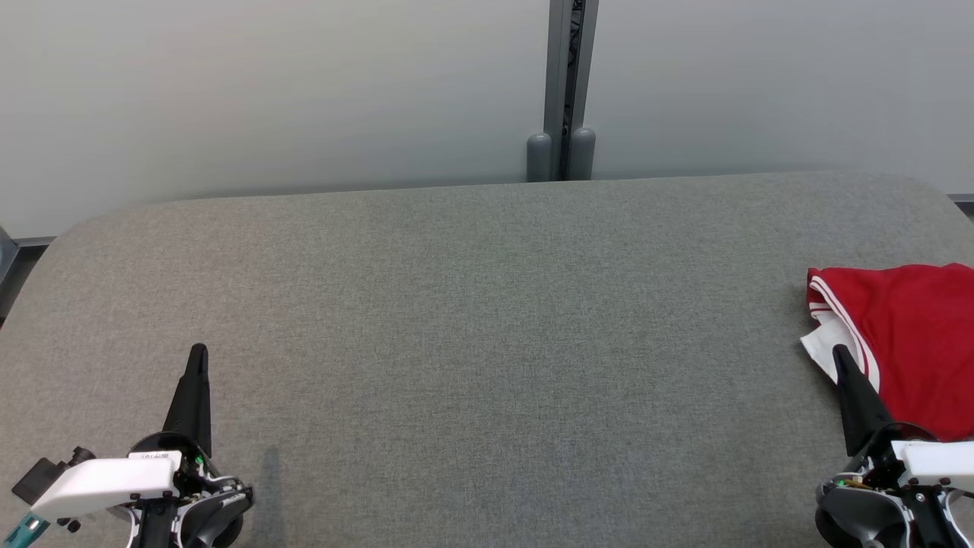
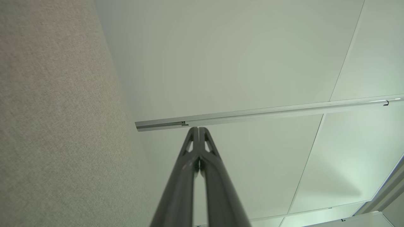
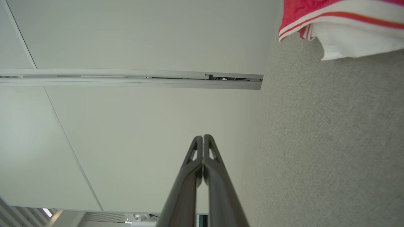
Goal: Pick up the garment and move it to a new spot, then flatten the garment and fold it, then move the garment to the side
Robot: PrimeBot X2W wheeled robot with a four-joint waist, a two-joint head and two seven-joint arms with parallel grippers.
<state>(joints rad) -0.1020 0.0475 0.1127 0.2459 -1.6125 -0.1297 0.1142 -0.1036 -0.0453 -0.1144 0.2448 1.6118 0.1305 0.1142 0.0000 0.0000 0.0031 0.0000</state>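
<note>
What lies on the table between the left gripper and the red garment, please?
Bare grey table, in the head view, from left gripper to garment.

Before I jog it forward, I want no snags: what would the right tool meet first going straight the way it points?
Probably the wall behind the table. The right tool, shut, aims past the garment, which lies off to one side, though depth is unclear.

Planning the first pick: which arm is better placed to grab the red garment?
Right. The right end effector, shut, has its tip in the air, in the head view overlapping the white-trimmed edge of the garment on the right side of the table. The left end effector, also shut, sits far across the table.
</note>
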